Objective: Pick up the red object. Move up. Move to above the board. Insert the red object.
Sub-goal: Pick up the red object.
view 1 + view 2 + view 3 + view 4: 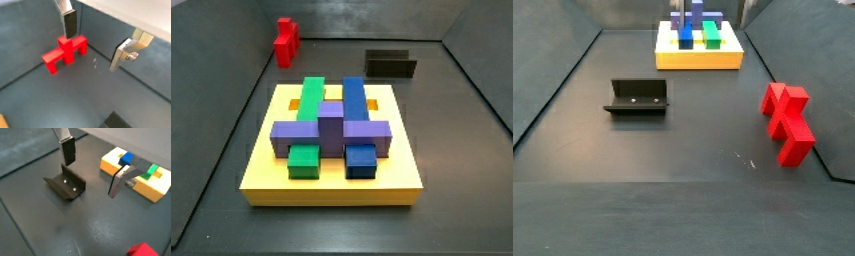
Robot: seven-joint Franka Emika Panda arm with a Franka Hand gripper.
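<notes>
The red object (65, 54) is a comb-shaped block lying on the dark floor by the side wall; it also shows in both side views (286, 42) (787, 120) and at a corner of a wrist view (141, 249). My gripper (92, 50) hangs open above the floor. One finger's tip lies over the block's edge in a wrist view, and nothing sits between the fingers (68, 153). The board (331, 185) is a yellow slab bearing green, blue and purple blocks, also seen in a side view (700, 60) and a wrist view (137, 184), far from the red object.
The fixture (637, 97) stands on the floor between the board and the near edge, seen in a wrist view (67, 185) and a side view (390, 65). Grey walls ring the floor; the red object rests close to one.
</notes>
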